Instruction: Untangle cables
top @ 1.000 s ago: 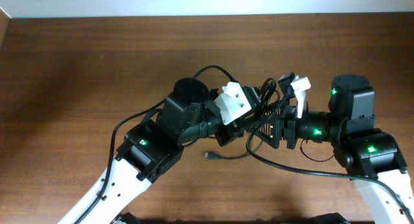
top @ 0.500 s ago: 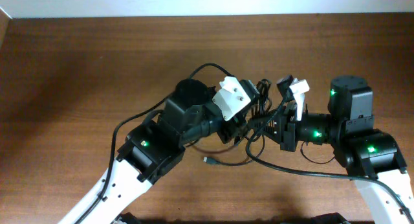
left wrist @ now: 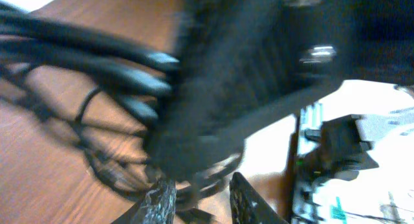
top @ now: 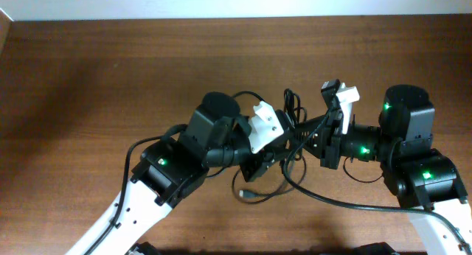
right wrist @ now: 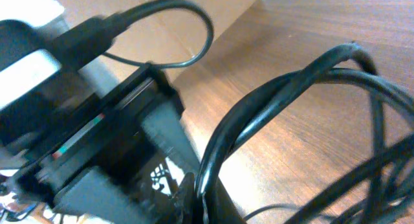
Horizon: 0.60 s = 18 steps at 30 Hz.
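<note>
From overhead, two arms meet over the middle of a dark wooden table [top: 88, 100], whose far edge runs along a pale wall [top: 221, 3] and whose left edge cuts the upper corner. Broad bare wood lies to the left and behind the arms. The cables [top: 293, 137] hang in a black knot between the left pincer [top: 276, 148] and the right pincer [top: 313, 135]. One strand loops up toward the far edge, and a loose plug end [top: 248, 190] lies on the wood just below the left wrist. Green lights [top: 361, 150] glow on both arms, and a thicker arm cable [top: 332, 203] sweeps across the near side. In the left wrist view, heavily blurred, the two fingers [left wrist: 158, 201] stand apart at the bottom of the frame with a thin loop in the gap; more strands fan across the wood on the left, under a large dark body that fills the middle. In the right wrist view the closed pincer clamps a bundle of strands that rises from its tips and arcs right over the wood grain. The other arm's dark housing [right wrist: 116, 140] crowds the left, a white marking on it too blurred to read.
</note>
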### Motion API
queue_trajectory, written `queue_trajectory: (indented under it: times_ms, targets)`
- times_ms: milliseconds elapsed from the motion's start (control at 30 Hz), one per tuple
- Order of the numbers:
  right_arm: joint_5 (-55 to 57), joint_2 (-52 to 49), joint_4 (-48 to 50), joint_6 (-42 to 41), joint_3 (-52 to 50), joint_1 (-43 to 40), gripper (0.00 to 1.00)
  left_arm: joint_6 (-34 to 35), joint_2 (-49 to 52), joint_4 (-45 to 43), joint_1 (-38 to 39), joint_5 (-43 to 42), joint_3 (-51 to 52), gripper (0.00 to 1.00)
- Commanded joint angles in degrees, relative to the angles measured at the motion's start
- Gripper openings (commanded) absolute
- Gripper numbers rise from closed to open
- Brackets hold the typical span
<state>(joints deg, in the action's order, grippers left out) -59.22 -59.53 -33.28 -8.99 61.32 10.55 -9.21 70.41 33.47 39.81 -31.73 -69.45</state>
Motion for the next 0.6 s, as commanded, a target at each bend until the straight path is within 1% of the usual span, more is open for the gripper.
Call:
queue_trajectory:
  times_ms: [0,133,233,333,400,433,500,567]
  targets:
    - [-0.15,0.31,0.74,-0.31,0.63,0.31,0.04,-1.18,-0.24,-0.15,0.7,-5.6,-0.85,0.31]
    - [-0.42,0.31,0.74,-0.52,0.63,0.31,0.04,-1.16,-0.24,-0.15,0.63,-4.9,-0.85,0.35]
    - [-1.57,0.35,0.74,-0.5,0.63,0.31,0.04,-1.16,-0.24,0.85,0.63,1.11,-0.83,0.35]
    - [-3.48,0.35,0.76,-0.5,0.63,0.31,0.04,-1.16,-0.24,1.99,0.63,9.4,-0.83,0.28]
    - [-4.07,0.35,0.79,-0.46,0.63,0.33,0.04,-1.16,-0.24,1.92,0.63,13.16,-0.83,0.15]
    - [-4.72,0.35,0.83,-0.42,0.63,0.33,0.04,-1.16,-0.24,1.75,0.63,14.82,-0.83,0.11]
    - [-5.73,0.35,1.05,-0.42,0.63,0.33,0.04,-1.14,-0.24,1.03,0.63,16.11,-0.83,0.13]
    - [-6.19,0.35,1.2,-0.44,0.63,0.33,0.04,-1.11,-0.24,0.07,0.7,15.1,-0.83,0.17]
